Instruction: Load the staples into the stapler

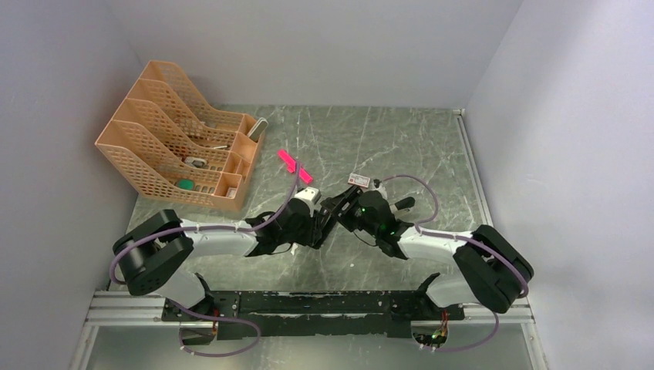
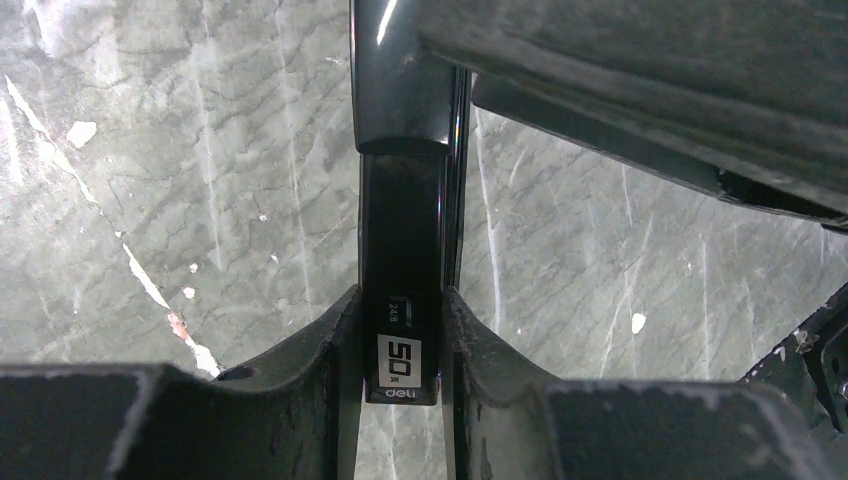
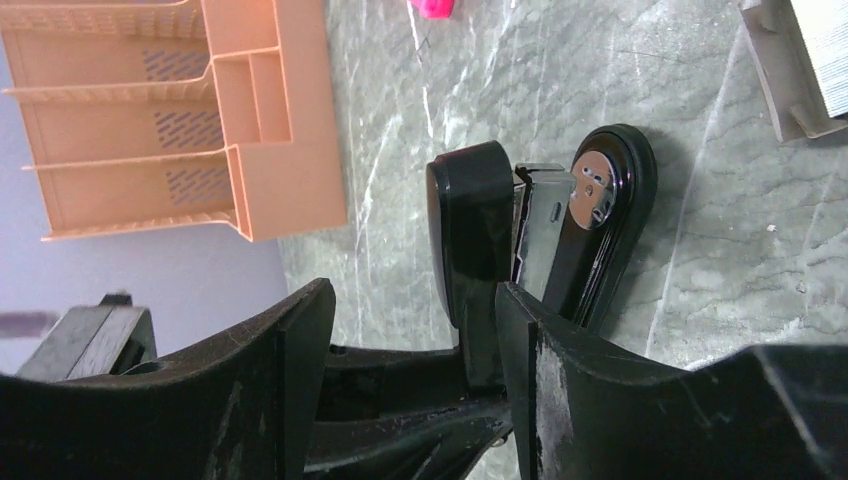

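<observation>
So the black, long, narrow desk stapler is hinged wide open right now. The glossy top cover is swung away from the base, the metal rail shows in between, and you can see the little round silver plate at the nose of the base. The tail end has a white "50" sticker with "deli" printed under it.

It's held just above the grey-green marbled tabletop, off the near right corner of the orange plastic mesh file rack, right where the two arms meet. The left gripper is clamped on the stapler's tail end, both fingers tight against its sides. The right gripper has its jaws apart around the top cover. The cover sits against one finger, with a clear gap to the other.

The rack has a green thing in its nearest slot and a small silvery item one slot back. I can't make out what either of them is.

A bright pink plastic piece lies just right of the rack. Further right of that is a small white box with red print. The right wrist view also shows a pale ribbed block of staples in an open greyish tray.
</observation>
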Available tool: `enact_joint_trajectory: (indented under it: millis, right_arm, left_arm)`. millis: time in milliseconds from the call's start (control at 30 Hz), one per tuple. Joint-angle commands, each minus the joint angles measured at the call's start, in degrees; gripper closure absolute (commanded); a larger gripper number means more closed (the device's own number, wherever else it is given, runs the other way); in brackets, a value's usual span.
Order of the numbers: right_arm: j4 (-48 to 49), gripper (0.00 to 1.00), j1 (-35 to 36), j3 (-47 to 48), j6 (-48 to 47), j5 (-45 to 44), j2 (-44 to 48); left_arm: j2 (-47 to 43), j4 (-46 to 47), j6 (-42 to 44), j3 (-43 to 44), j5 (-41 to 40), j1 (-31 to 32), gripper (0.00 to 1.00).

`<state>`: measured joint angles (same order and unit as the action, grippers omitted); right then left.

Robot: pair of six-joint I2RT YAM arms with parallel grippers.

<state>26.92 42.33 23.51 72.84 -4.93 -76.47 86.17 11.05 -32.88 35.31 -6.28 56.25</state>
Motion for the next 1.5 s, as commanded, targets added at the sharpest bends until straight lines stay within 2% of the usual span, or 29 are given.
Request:
enact_joint_trajectory:
  millis: [0,167,533,633,833,867,900,1000,1133,1267,1467]
  right_arm:
    - [-3.21,0.36,0.73,2.57,3.39,-3.47,-1.54]
    - [-9.73,0.37,1.35,4.17,4.80,-5.48,-2.31]
    - [-7.56,0.40,1.67,3.13,6.95,-4.09,-7.55]
    - [-5.94,0.44,1.63,2.95,7.12,-3.72,-9.01]
    - [-3.70,0.73,1.63,2.68,5.99,-2.99,-10.45]
    - [-3.63,0.74,1.64,2.68,5.88,-2.98,-10.26]
    - [-3.63,0.71,1.59,2.73,5.61,-3.00,-10.17]
    - [-5.38,0.49,1.67,3.56,3.86,-3.66,-8.68]
    - [-7.14,0.34,1.59,3.90,-0.33,-4.67,-3.97]
    - [-11.00,0.25,1.56,2.73,-3.29,-5.81,2.30]
    - [-14.70,0.22,1.54,-1.36,-11.85,-10.63,14.88]
  left_arm:
    - [2.01,-3.70,-1.15,0.84,-1.36,1.89,0.93]
    - [2.79,-4.83,-0.85,1.90,-2.78,2.75,0.93]
    - [3.90,-5.38,-0.10,3.14,-3.13,3.17,0.93]
    - [3.96,-5.70,0.08,3.22,-3.34,3.24,0.93]
    - [4.41,-6.68,0.64,3.81,-3.64,3.33,0.93]
    - [4.53,-6.92,0.82,3.94,-3.69,3.26,0.93]
    - [4.80,-7.20,0.97,4.18,-3.75,3.25,0.93]
    - [4.93,-8.50,1.82,4.94,-3.99,3.30,0.93]
    - [4.34,-11.48,3.92,6.13,-5.27,3.04,0.93]
    - [3.89,-13.95,6.64,7.55,-6.66,1.88,0.93]
    - [4.52,-15.04,16.25,10.79,-8.92,-0.74,0.93]
